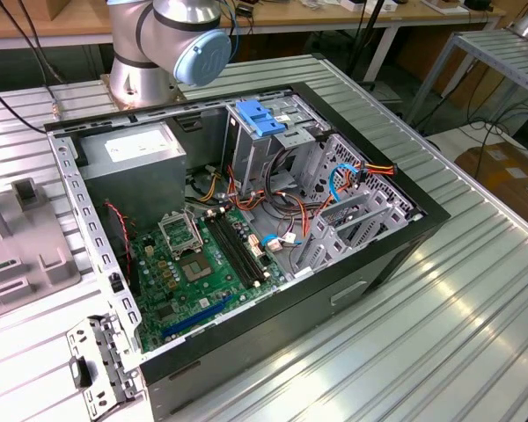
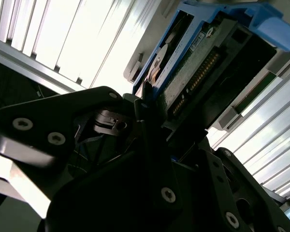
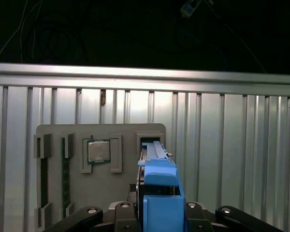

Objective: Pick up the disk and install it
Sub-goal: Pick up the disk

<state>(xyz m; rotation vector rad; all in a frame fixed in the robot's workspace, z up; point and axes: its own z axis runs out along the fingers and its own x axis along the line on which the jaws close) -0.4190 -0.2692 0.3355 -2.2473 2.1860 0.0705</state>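
In both wrist views my gripper (image 3: 157,212) is shut on the disk (image 3: 159,186), which stands on edge between the black fingers (image 3: 123,209). Its bright blue carrier faces the first wrist camera. The second wrist view shows the disk (image 2: 203,58) from the side, with its green board and connector row, and the gripper (image 2: 169,125) clamped around its near end. The disk's far end sits at a slot in a grey holder plate (image 3: 121,135). Whether it touches the slot I cannot tell.
The holder plate also carries a processor chip (image 3: 98,151) and memory sticks (image 3: 44,179). On the ribbed aluminium table (image 1: 440,334) lies an open computer case (image 1: 396,255) with motherboard (image 1: 194,272), cables, a grey power supply (image 1: 132,163) and a drive cage with a light-blue latch (image 1: 260,117).
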